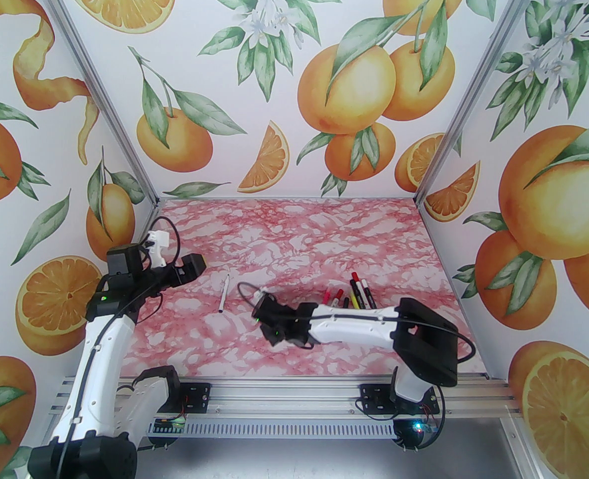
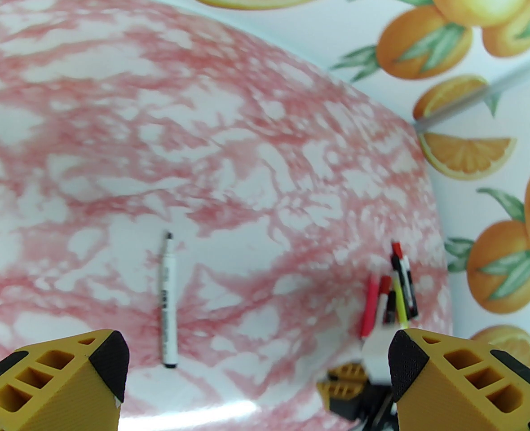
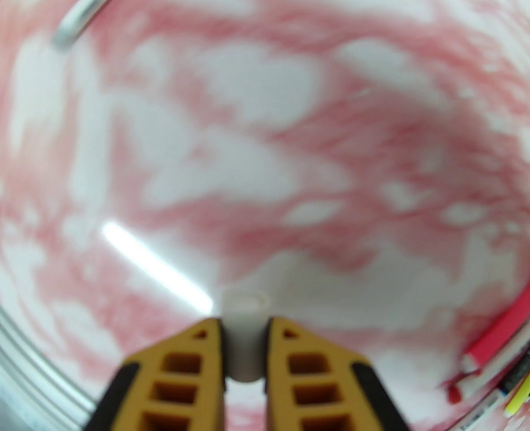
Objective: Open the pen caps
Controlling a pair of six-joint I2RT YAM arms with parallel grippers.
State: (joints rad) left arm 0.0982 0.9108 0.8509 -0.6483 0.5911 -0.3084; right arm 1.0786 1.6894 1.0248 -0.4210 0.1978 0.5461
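Pinching small white plastic cylinder cap [image 3: 245,305], right gripper [image 3: 245,330] clamped tight on it above pink marbled tabletop [image 3: 292,106]. Left gripper [image 2: 258,359] spread fully wide, holding nothing, above lone white-barrelled pen [image 2: 168,299]. Bundle of red, yellow, white pens [image 1: 354,292] beside right arm

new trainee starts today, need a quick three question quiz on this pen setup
1. True or false: the left tool is open.
2. What does the right tool grip? A) white pen cap B) a pencil C) nothing
3. How many pens lie apart from the pen cluster?
Key: 1 true; 2 A; 3 one, the white pen.
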